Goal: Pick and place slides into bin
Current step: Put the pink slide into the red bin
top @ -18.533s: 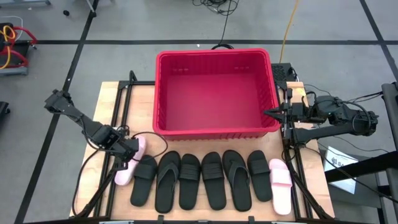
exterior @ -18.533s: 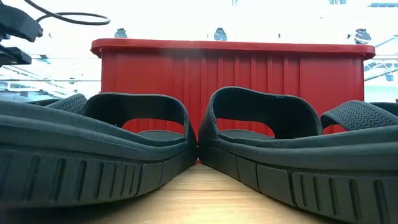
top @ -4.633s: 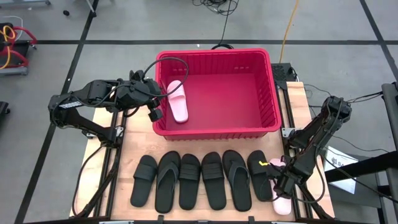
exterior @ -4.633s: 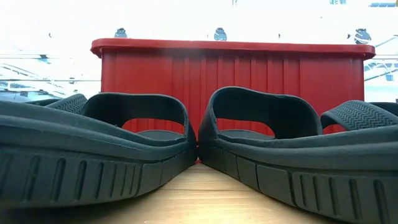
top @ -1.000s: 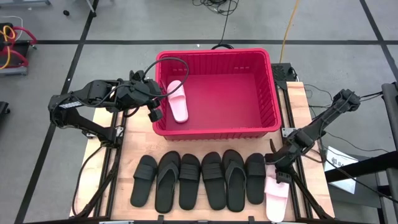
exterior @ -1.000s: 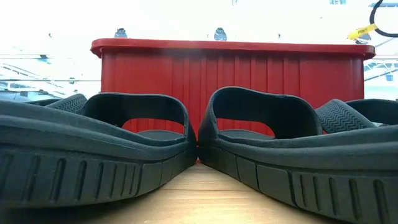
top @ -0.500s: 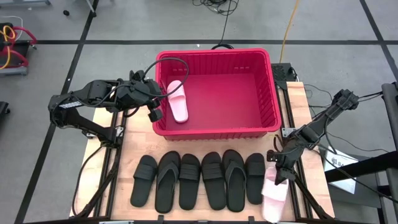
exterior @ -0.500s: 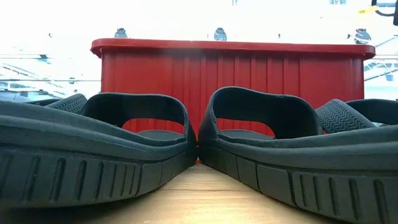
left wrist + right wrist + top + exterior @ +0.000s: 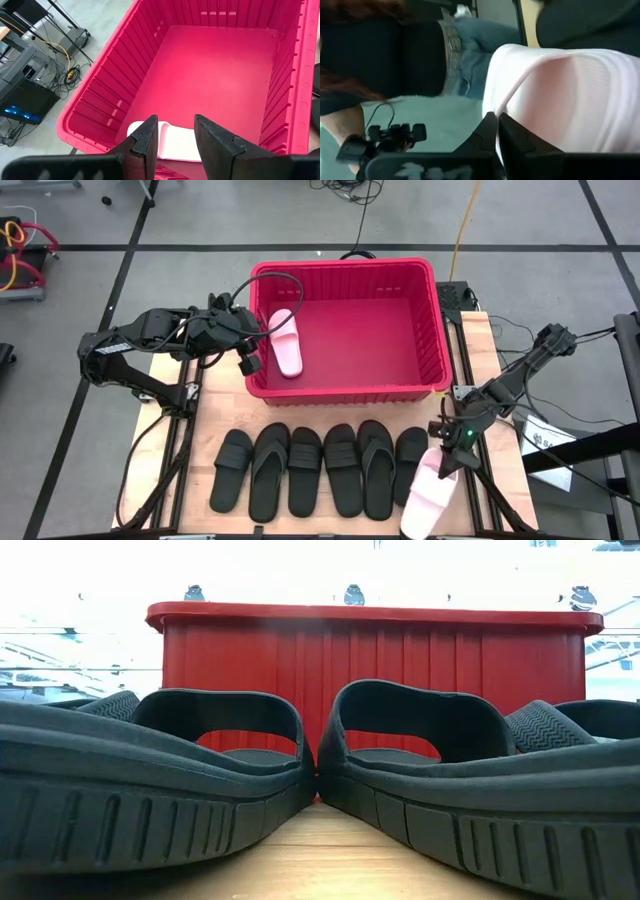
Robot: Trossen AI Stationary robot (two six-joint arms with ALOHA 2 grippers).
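The right fingers (image 9: 446, 460) are pinched on the edge of a pale pink slide (image 9: 427, 498), which hangs tilted off the table (image 9: 215, 405) beside the black slides (image 9: 325, 468). It looks light and foamy, so it will likely flex and swing; a grip across the strap seems surer. The left fingers (image 9: 172, 137) stand apart over the red bin (image 9: 345, 268), where another pink slide (image 9: 284, 343) lies.

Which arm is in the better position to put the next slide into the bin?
The right. Its hand already grips the second pink slide, lifted. The left hand is open over the bin, holding nothing.
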